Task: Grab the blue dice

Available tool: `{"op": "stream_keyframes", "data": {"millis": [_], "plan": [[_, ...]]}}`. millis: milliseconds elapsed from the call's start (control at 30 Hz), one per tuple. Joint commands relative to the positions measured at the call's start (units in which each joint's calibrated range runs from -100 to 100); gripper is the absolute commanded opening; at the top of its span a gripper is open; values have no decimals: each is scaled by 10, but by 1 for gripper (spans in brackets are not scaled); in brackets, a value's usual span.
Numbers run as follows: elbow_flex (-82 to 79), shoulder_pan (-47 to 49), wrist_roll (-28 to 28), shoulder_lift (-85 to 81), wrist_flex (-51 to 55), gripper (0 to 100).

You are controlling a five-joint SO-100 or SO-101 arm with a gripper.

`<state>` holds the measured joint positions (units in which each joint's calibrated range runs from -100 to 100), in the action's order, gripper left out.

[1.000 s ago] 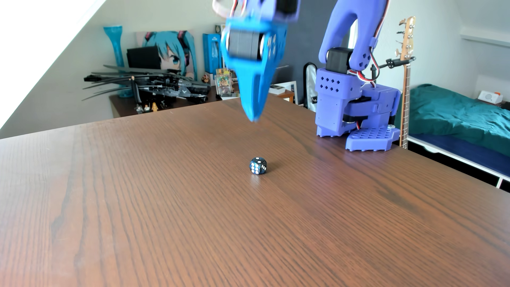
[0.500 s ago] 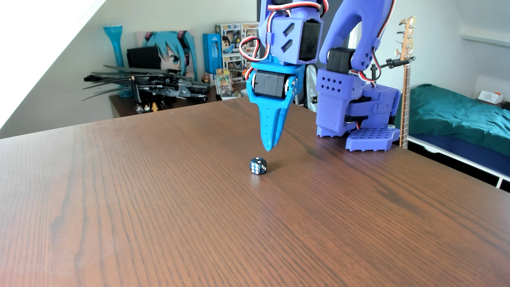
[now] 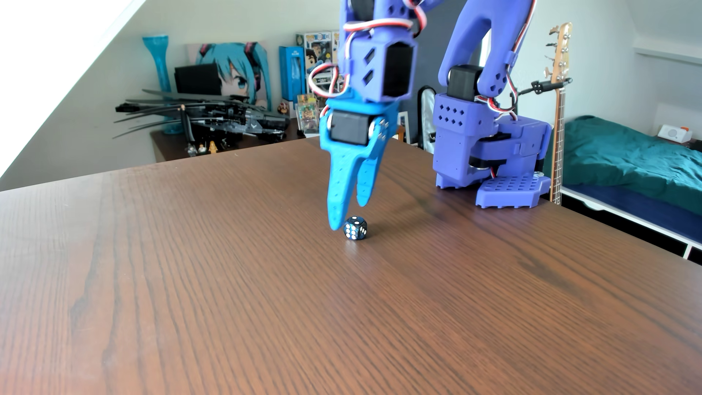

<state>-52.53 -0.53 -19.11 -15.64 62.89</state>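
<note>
On the wooden counter (image 3: 228,304) sits the blue dice (image 3: 355,228), free; the end effector (image 3: 348,216) hovers spread, approach underway; next, lower and straddle it, then squeeze

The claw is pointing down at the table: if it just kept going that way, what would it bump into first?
Probably the brown table itself. The open claw points down with its longer finger tip just left of the blue dice. That finger may graze the dice, though depth is hard to judge from this view.
</note>
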Motion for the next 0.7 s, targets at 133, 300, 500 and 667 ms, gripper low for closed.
{"op": "stream_keyframes", "data": {"millis": [133, 300, 500, 667], "plan": [[-11, -1, -1, 2, -35, 28], [-52, 24, 2, -5, -37, 28], [-51, 44, 15, -6, -37, 28], [-27, 35, 11, -5, -38, 28]]}}
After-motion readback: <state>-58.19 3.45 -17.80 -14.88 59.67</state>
